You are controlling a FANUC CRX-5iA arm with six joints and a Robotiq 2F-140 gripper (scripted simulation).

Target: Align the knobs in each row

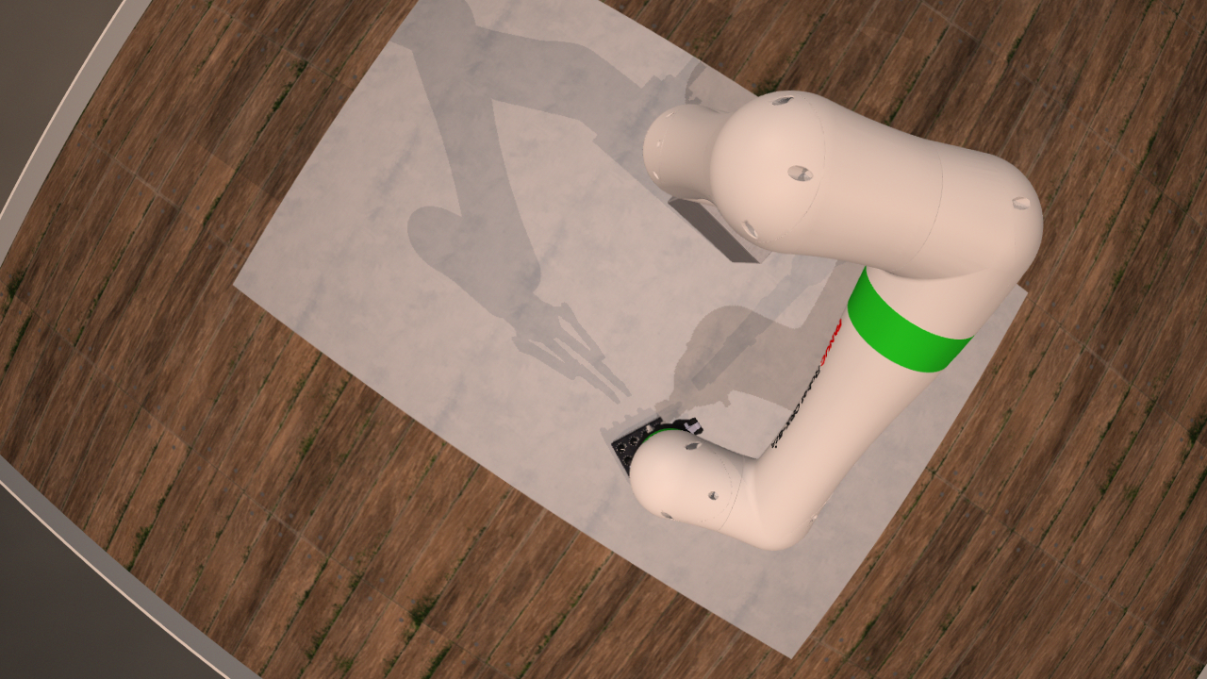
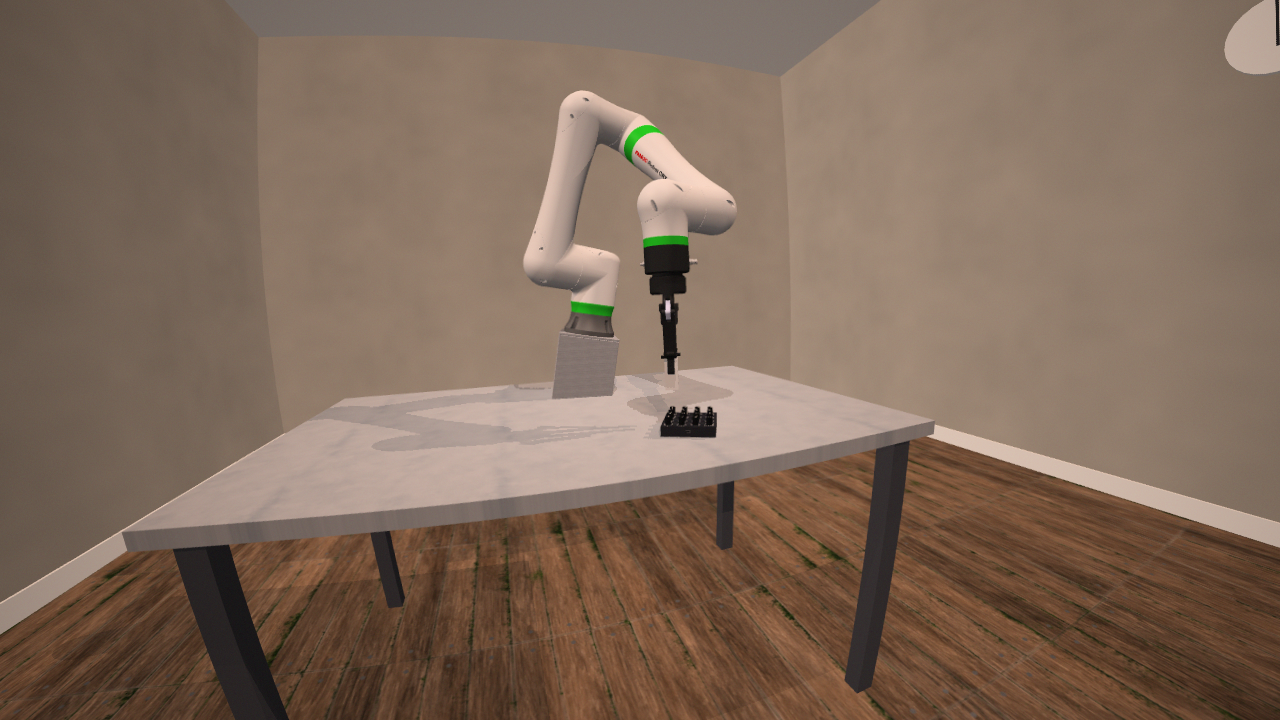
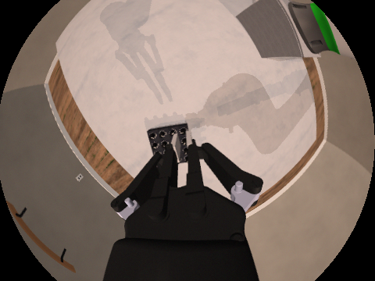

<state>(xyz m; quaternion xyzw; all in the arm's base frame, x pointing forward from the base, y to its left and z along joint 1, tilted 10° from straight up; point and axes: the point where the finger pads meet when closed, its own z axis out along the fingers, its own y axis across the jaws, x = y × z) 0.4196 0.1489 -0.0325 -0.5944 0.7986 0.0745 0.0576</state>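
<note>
Pincer: the gripper [image 1: 693,426] [image 2: 673,371] [image 3: 183,138] is held slightly open, a narrow gap left between its pads, nothing gripped
Knob box: the black knob box [image 1: 626,447] [image 2: 689,429] [image 3: 168,137] is seen on the table [image 1: 338,270] [image 2: 429,492] [image 3: 219,58], below the fingertips and mostly to their left in the wrist view; no clear long axis is shown
Next move: a small sideways shift, then a descent, is probably called for
Knob lines: too small to be read
Mount: the grey block [image 1: 717,232] [image 2: 584,367] [image 3: 269,31] is set well apart
Containers: none seen
</note>
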